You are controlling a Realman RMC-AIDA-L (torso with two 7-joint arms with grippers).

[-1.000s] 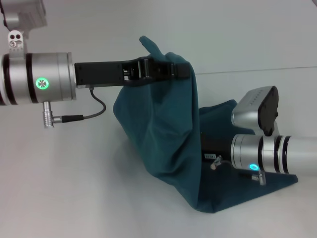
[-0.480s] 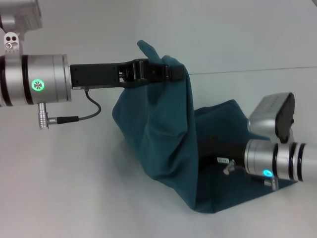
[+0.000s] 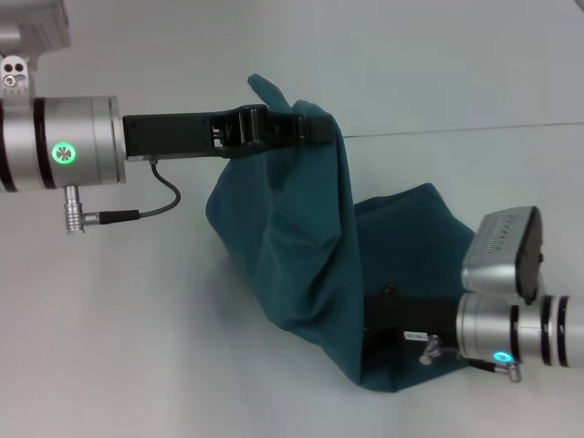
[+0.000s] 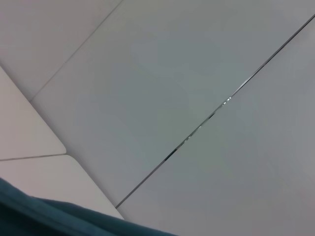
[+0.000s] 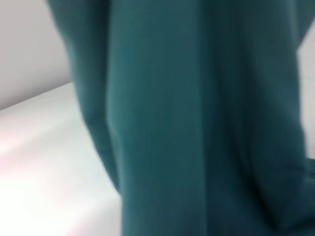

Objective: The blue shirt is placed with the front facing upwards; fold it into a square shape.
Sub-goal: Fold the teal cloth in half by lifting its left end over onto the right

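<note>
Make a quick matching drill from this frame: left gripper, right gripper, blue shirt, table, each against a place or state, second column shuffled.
Column 1:
1. left gripper
2. right gripper
3. blue shirt
4. table

Column 2:
A. white, bare around the cloth
B. raised, shut on the top edge of the cloth
C. low, fingers hidden behind the hanging cloth
D. hangs in a drape, lower part resting on the surface

Pairs: 1-B, 2-C, 3-D, 4-A
</note>
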